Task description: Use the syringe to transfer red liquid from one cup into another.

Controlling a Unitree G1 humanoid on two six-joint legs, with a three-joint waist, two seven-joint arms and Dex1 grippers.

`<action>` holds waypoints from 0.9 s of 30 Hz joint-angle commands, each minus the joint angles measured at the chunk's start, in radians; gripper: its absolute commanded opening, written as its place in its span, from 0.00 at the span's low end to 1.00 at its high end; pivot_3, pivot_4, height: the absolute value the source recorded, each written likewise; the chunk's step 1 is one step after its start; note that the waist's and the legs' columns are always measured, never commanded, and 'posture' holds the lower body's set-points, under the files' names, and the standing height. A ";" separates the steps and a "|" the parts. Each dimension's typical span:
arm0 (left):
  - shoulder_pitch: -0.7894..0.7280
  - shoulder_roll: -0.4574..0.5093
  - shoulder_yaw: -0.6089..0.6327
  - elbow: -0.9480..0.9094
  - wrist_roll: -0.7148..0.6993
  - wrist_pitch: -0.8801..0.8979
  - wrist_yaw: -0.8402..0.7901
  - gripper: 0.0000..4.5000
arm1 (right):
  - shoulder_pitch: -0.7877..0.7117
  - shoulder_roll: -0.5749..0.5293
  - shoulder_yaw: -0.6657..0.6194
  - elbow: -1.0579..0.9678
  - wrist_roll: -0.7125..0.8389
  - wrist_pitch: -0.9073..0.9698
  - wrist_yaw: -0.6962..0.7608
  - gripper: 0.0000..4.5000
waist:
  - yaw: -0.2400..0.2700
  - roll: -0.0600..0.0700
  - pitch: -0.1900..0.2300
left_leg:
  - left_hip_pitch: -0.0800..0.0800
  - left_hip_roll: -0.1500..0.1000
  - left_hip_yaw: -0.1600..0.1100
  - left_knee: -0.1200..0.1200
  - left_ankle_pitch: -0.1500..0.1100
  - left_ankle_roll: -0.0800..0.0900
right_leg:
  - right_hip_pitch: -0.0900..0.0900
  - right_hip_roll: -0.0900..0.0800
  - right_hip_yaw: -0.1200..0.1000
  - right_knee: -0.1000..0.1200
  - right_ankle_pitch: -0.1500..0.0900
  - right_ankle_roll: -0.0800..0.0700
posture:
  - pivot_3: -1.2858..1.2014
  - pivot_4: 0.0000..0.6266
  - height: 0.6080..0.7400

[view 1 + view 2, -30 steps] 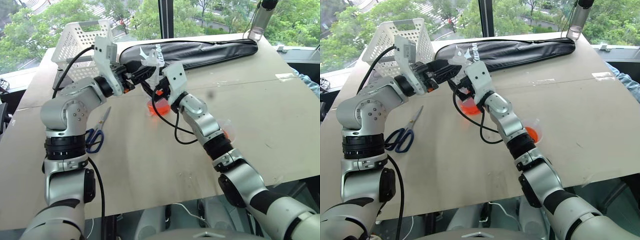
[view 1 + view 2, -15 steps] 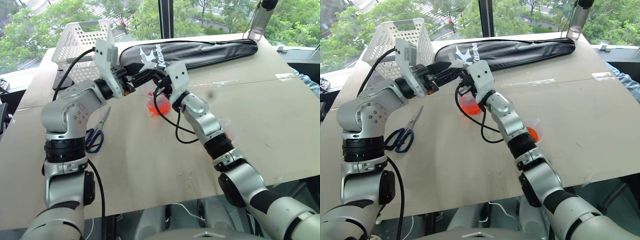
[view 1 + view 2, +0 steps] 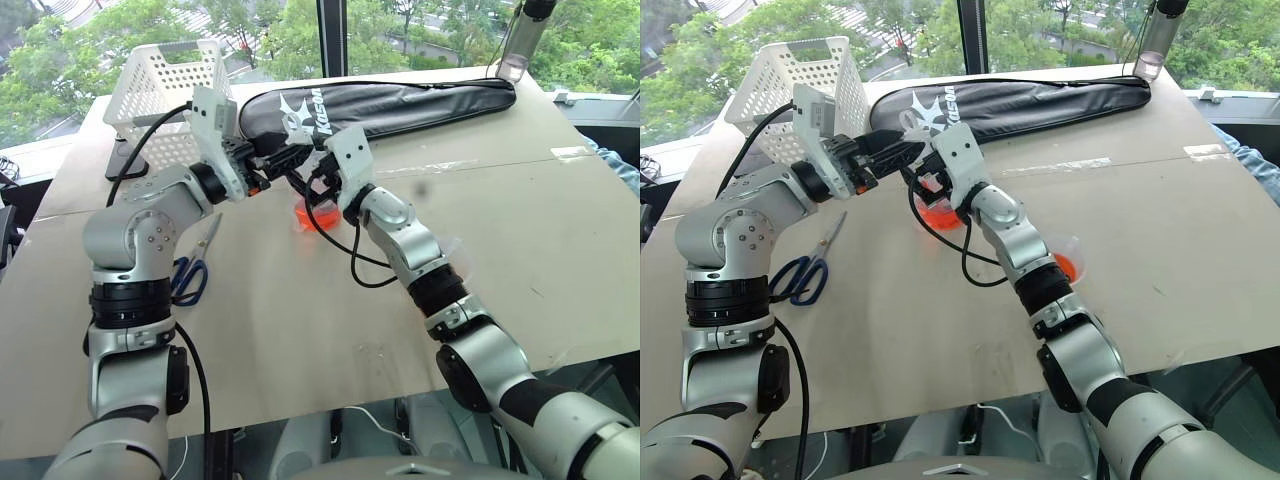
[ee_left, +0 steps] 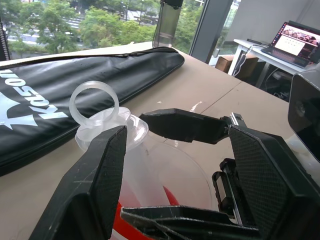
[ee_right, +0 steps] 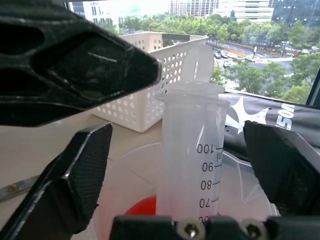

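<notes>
The syringe (image 5: 192,150) stands upright in the spouted beaker (image 3: 316,214), tip down in the red liquid (image 5: 144,206) — plunger ring (image 4: 94,101) at the top. The left gripper (image 4: 172,165) has its jaws part open, their tips just short of the barrel. The right gripper (image 5: 185,165) has its fingers spread wide, clear of the barrel. The smaller cup (image 3: 1068,262) sits beside the right forearm. Scissors (image 3: 805,265), a white basket (image 3: 165,85) and a black bag (image 3: 400,100) lie on the table (image 3: 560,250).

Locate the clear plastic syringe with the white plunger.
The clear plastic syringe stands upright in the spouted clear beaker, between both grippers, in front of the black bag.
</notes>
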 commanded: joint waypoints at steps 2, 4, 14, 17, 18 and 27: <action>0.002 0.013 0.027 -0.035 -0.007 -0.022 -0.012 0.73 | -0.080 0.055 -0.020 -0.024 0.003 0.028 -0.017 0.99 | 0.000 0.000 0.000 | 0.000 0.000 0.000 0.000 0.000 0.000 | 0.000 0.000 0.000 0.000 0.000 0.000 | 0.52 0.24 0.88; 0.005 0.014 0.032 -0.037 -0.009 -0.024 -0.012 0.73 | -0.090 0.054 -0.023 -0.015 0.002 0.034 -0.018 0.99 | 0.000 0.000 0.000 | 0.000 0.000 0.000 0.000 0.000 0.000 | 0.000 0.000 0.000 0.000 0.000 0.000 | 0.52 0.24 0.88; 0.027 0.021 0.039 -0.061 -0.008 -0.034 -0.018 0.73 | -0.149 0.058 -0.018 0.045 -0.005 0.075 0.015 0.59 | 0.000 0.000 0.000 | 0.000 0.000 0.000 0.000 0.000 0.000 | 0.000 0.000 0.000 0.000 0.000 0.000 | 0.52 0.24 0.88; 0.031 0.022 0.040 -0.067 -0.010 -0.035 -0.018 0.73 | -0.156 0.058 -0.017 0.050 -0.007 0.083 0.020 0.29 | -0.001 0.000 0.000 | 0.000 0.000 0.000 0.000 0.000 0.000 | 0.000 0.000 0.000 0.000 0.000 0.000 | 0.52 0.24 0.88; 0.032 0.022 0.041 -0.068 -0.010 -0.035 -0.018 0.73 | -0.156 0.059 -0.018 0.049 -0.007 0.086 0.021 0.20 | -0.001 0.000 0.000 | 0.000 0.000 0.000 0.000 0.000 0.000 | 0.000 0.000 0.000 0.000 0.000 0.000 | 0.52 0.24 0.88; 0.036 0.014 0.059 -0.071 -0.022 -0.036 -0.007 0.73 | -0.140 0.052 -0.012 -0.027 -0.007 0.140 0.025 0.20 | -0.001 0.000 0.000 | 0.000 0.000 0.000 0.000 0.000 0.000 | 0.000 0.000 0.000 0.000 0.000 0.000 | 0.52 0.24 0.88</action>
